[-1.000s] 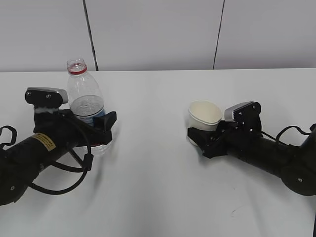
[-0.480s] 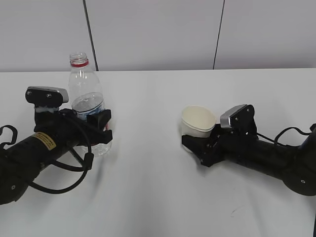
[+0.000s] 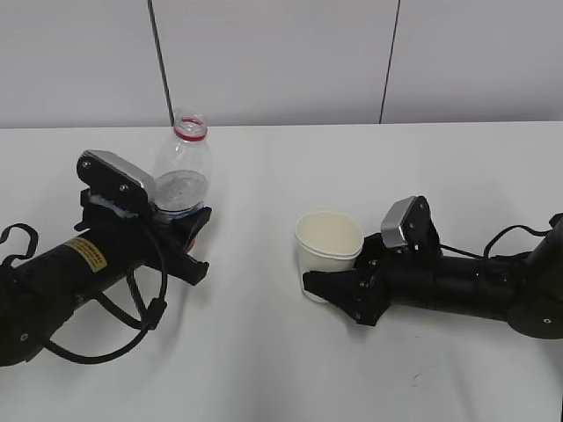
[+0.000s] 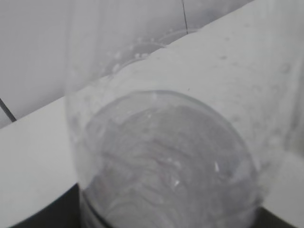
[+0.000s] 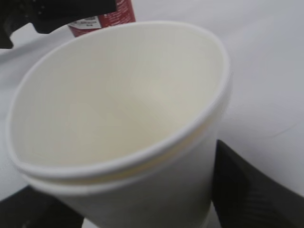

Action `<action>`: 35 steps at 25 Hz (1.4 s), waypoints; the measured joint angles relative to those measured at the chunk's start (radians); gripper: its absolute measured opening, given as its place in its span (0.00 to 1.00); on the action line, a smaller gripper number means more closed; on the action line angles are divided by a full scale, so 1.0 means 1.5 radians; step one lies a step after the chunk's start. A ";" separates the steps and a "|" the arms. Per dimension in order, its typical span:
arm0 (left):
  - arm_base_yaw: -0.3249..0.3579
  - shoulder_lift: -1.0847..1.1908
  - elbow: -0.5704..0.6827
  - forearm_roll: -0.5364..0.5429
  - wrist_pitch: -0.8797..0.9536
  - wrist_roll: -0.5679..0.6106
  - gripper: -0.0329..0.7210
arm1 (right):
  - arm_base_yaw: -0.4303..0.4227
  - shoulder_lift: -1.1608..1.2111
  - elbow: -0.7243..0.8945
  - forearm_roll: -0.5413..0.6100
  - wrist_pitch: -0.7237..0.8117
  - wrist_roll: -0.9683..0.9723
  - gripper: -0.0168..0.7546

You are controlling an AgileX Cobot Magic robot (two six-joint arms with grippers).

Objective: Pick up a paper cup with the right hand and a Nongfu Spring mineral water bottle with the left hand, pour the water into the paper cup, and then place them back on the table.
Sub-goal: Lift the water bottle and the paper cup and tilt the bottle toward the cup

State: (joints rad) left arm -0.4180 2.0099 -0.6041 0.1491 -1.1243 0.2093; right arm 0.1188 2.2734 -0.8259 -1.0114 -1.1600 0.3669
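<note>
The small off-white paper cup with its rolled rim sits in the right tool, whose black jaws are closed on the cup's lower wall; it is held near the middle of the white surface, mouth up and tipped a little. The right wrist view shows it empty, the rim slightly oval — a sign, I judge, that thin paper gives under the squeeze. It should be very light and easily crushed, so a low hold with modest pressure suits it, and it will gain weight as water arrives.

The tall clear plastic bottle with the red neck ring and no cap is gripped by the left tool around its labelled middle, leaning with its mouth toward the cup. The two are well apart. Whether its base touches the surface I cannot tell. The left wrist view looks through its clear upper wall, beaded with droplets, and the exterior view seems to show water part-way up inside. I judge it the heavier item, its thin wall smooth, slightly yielding and possibly slippery; the waist at the label is the sensible hold, since an open neck spills at any sudden tilt.

The surface is plain white and flat, with a faint dark scratch near the front. Behind it stands a pale panelled wall with dark vertical seams.
</note>
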 joint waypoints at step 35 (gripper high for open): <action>-0.012 -0.106 0.002 -0.124 0.094 0.604 0.48 | 0.061 -0.032 -0.037 -0.080 0.003 0.101 0.71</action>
State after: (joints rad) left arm -0.4361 1.8513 -0.6012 -0.0371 -0.9835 1.1152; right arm 0.2100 2.2251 -0.8819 -1.1311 -1.1558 0.5178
